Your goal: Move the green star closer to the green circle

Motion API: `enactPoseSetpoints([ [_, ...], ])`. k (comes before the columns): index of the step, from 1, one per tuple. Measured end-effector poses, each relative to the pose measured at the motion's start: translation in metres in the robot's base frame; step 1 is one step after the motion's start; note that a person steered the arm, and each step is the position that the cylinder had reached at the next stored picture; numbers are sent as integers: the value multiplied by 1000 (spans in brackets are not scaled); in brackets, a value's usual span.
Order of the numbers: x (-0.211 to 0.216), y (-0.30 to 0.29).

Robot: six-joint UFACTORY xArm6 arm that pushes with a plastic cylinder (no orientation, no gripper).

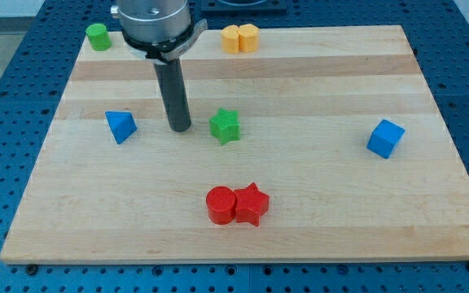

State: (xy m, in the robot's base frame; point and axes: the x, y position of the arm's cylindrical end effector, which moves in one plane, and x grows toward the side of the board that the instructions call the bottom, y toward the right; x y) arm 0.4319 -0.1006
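The green star (225, 126) lies near the middle of the wooden board (316, 236). The green circle (98, 37) sits at the board's top left corner, far from the star. My tip (180, 128) rests on the board just left of the green star, with a small gap between them, and right of the blue triangle (120, 126). The rod rises straight up to the arm's body at the view's top.
A yellow-orange pair of blocks, an orange one (231, 39) and a yellow one (249, 37), touch at the top edge. A blue cube (386, 138) lies at the right. A red circle (220, 205) and red star (251, 204) touch near the bottom.
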Motion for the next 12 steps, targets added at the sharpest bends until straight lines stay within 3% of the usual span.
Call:
enactPoseSetpoints([
  [2, 60, 40],
  [3, 48, 74],
  [5, -32, 3],
  [7, 14, 29],
  [8, 6, 73],
  [9, -27, 66],
  [11, -91, -15],
  [12, -87, -7],
])
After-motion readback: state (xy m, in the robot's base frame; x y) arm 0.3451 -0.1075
